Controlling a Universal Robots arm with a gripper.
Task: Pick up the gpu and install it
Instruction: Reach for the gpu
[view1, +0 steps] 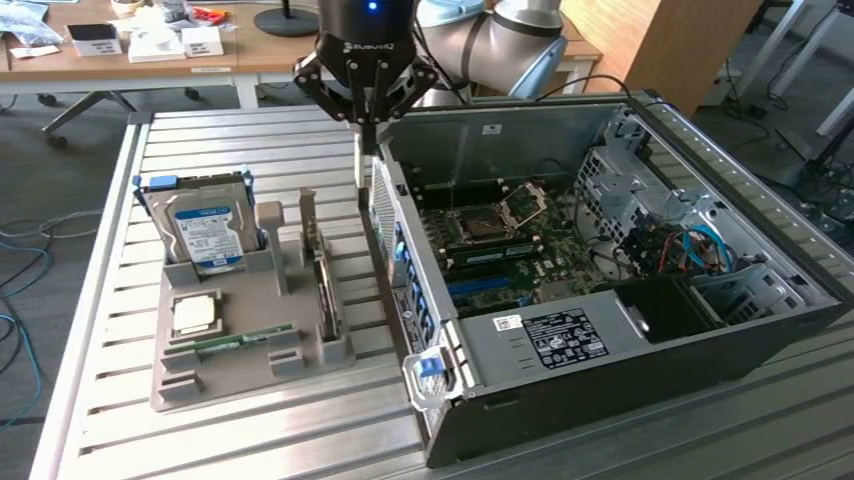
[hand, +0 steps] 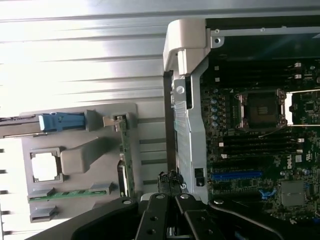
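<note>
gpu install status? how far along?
Done: nothing visible. The gpu still stands in its gray holder. In hand: the pincer is shut, apparently empty, at the computer case edge beside the holder. Left: pickup and seating; the blue slot is bare.

Closed tool (view1: 366, 124) hangs over case rim (view1: 507, 108); gpu (view1: 320, 278) upright in holder (view1: 254, 385)

My closed pincer (view1: 363, 125) hangs above a narrow gap: tray (view1: 247, 385) and upright card (view1: 324, 290) on the exterior view's left, computer case (view1: 390, 250) on its right, open from above.
</note>
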